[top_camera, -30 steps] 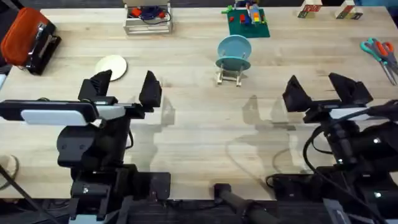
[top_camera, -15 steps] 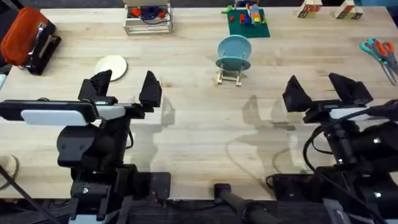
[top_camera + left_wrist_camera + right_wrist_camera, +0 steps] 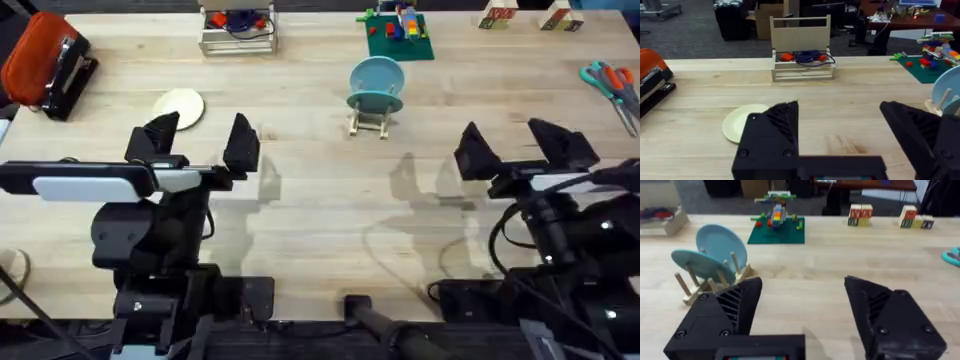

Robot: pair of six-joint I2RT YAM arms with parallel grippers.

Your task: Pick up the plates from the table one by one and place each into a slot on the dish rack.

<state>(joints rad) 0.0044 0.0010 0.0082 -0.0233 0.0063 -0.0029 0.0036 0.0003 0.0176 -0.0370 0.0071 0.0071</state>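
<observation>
One cream plate waits flat on the table; blue plates sit on the rack.

The cream-green plate [image 3: 180, 106] lies flat in the upper left of the overhead frame, on the wooden table [image 3: 320, 210], just past the left tool [image 3: 200, 140]. It looks thin, light, stiff and a bit slippery. Lying flat, it gives little to grab, so the rim is likely the best place to pinch. The dish rack [image 3: 372, 118] stands near the top middle. It holds two light blue plates [image 3: 715, 252], one upright and one leaning low across the pegs. Both tools are spread wide and hold nothing; the right tool [image 3: 525, 145] is at the right of the frame. In the left wrist view a black finger [image 3: 772, 132] hides part of the cream plate. How firmly the leaning blue plate sits is hard to tell.
</observation>
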